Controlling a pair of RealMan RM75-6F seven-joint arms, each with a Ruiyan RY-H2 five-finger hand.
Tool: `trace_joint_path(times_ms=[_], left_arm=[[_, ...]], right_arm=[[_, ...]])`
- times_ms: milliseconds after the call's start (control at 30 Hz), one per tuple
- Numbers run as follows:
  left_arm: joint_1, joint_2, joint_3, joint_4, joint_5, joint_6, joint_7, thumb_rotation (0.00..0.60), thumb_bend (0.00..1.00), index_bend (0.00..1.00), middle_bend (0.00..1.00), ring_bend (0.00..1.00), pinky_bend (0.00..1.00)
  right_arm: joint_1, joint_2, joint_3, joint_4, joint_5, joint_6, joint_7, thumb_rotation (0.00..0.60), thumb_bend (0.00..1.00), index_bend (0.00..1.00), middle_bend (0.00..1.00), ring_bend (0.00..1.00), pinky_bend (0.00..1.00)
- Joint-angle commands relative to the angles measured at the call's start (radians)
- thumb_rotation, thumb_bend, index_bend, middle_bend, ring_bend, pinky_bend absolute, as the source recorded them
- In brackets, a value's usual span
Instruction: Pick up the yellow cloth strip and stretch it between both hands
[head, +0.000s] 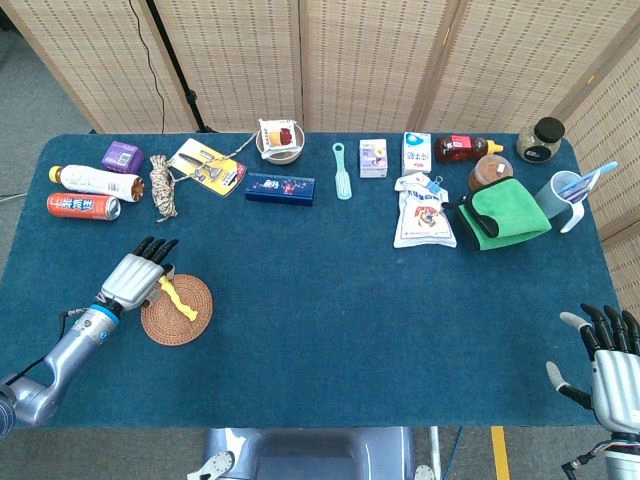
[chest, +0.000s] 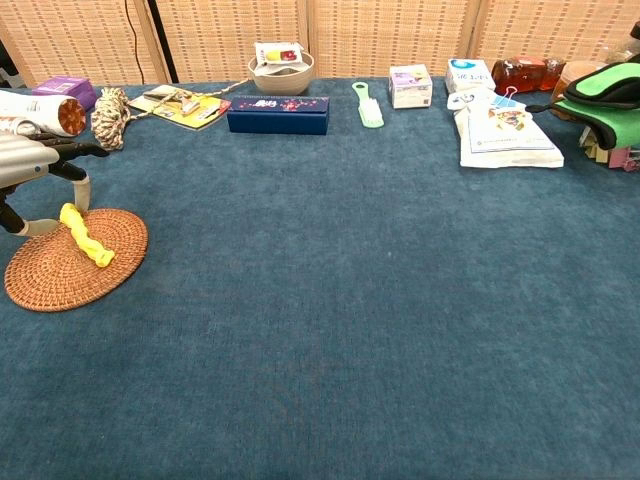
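The twisted yellow cloth strip (head: 179, 297) (chest: 86, 234) lies on a round woven mat (head: 178, 318) (chest: 60, 272) at the table's front left. My left hand (head: 134, 277) (chest: 38, 165) hovers open over the mat's left edge, fingers spread just above the far end of the strip; no finger grips it. My right hand (head: 612, 362) is open with fingers apart past the table's front right corner, far from the strip, and shows only in the head view.
Along the back stand a bottle (head: 96, 182), a red can (head: 82, 206), a rope bundle (head: 163, 187), a blue box (head: 279, 188), a bowl (head: 279, 142), a green brush (head: 342, 170), cartons, a white pouch (head: 423, 212) and a green cloth (head: 504, 211).
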Motion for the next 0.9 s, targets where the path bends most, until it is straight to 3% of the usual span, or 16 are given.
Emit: trace_joint_path(times_ms=[33,733,900], left_arm=[[-0.001,-0.003,-0.001,0.004,-0.002,-0.002,0.0,0.6,0.35,0.45,0.0,0.0,0.0],[0.011,-0.032,-0.005,0.039,-0.011,0.022,0.012,0.6,0.36,0.58,0.05,0.0,0.0],[0.015,-0.034,-0.007,0.037,-0.019,0.024,0.018,0.6,0.4,0.6,0.06,0.0,0.0]], right_arm=[[0.0,0.0,0.0,0.0,-0.001,0.0,0.0,0.6,0.31,0.23,0.13,0.07,0.0],[-0.008,0.003,-0.003,-0.002,-0.009,0.013,0.003,0.6,0.31,0.23,0.13,0.07,0.0],[-0.009,0.003,-0.004,-0.001,-0.01,0.012,0.007,0.6,0.31,0.23,0.13,0.07,0.0]])
